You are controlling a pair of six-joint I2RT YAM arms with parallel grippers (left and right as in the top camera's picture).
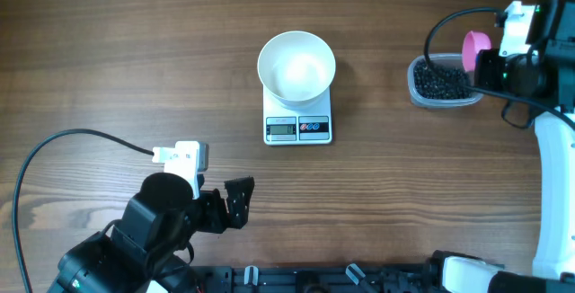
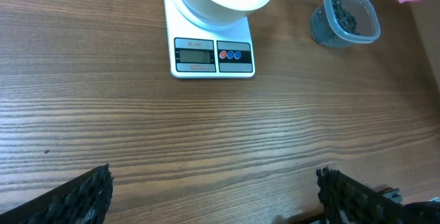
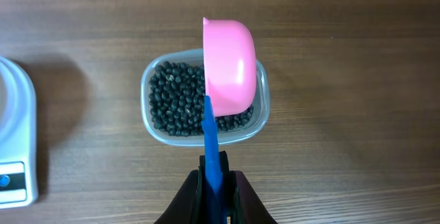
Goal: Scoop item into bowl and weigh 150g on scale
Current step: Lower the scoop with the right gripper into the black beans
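scooping stage: right gripper (image 3: 214, 177), clenched on the pink scoop (image 3: 230, 62), should next dip it into the black beans (image 3: 175, 100); left gripper (image 2: 214, 195) idles released.

Bowl (image 1: 296, 64) on scale (image 1: 298, 128); beans (image 1: 440, 82) in tub (image 1: 414, 84) right of scale.

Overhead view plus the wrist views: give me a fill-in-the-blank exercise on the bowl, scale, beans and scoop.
1. The white bowl sits on the ____.
2. The right gripper is shut on the blue handle of a ____ scoop.
3. The clear tub holds small ____ beans.
4. The left gripper is ____, holding nothing.
Missing words: scale; pink; black; open.
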